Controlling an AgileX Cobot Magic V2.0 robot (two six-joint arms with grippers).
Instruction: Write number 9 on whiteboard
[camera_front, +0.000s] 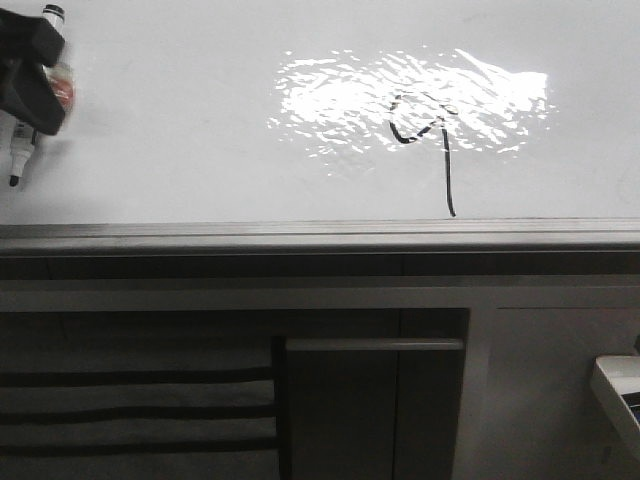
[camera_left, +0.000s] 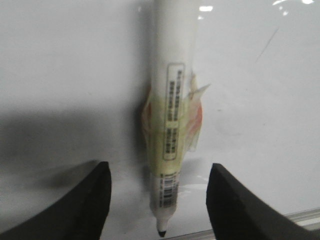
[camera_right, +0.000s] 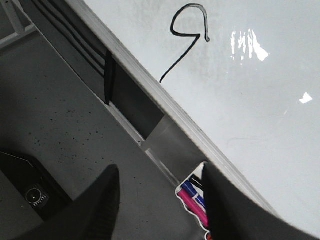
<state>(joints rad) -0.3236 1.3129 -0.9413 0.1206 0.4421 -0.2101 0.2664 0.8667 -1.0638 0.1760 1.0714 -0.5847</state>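
The whiteboard (camera_front: 180, 150) fills the upper front view, with a glare patch and a grey edge strip (camera_front: 300, 232). The number 9 (camera_front: 440, 140) is drawn in black, its loop in the glare and its tail reaching down near the edge; it also shows in the right wrist view (camera_right: 187, 35). My left gripper (camera_front: 30, 75) is at the board's far left, well away from the 9. Its jaws (camera_left: 159, 167) stand wide open. A white marker (camera_left: 170, 100) with yellowish tape runs between the fingers without touching them, tip (camera_left: 161, 232) near the board edge. My right gripper (camera_right: 160, 170) is open and empty, off the board.
Dark grey cabinet panels (camera_front: 370, 410) with slots lie below the board's edge. A white tray (camera_front: 620, 395) sits at the lower right; in the right wrist view it holds pink and blue markers (camera_right: 192, 200) beside my right finger. A black device (camera_right: 35, 195) lies on the grey floor.
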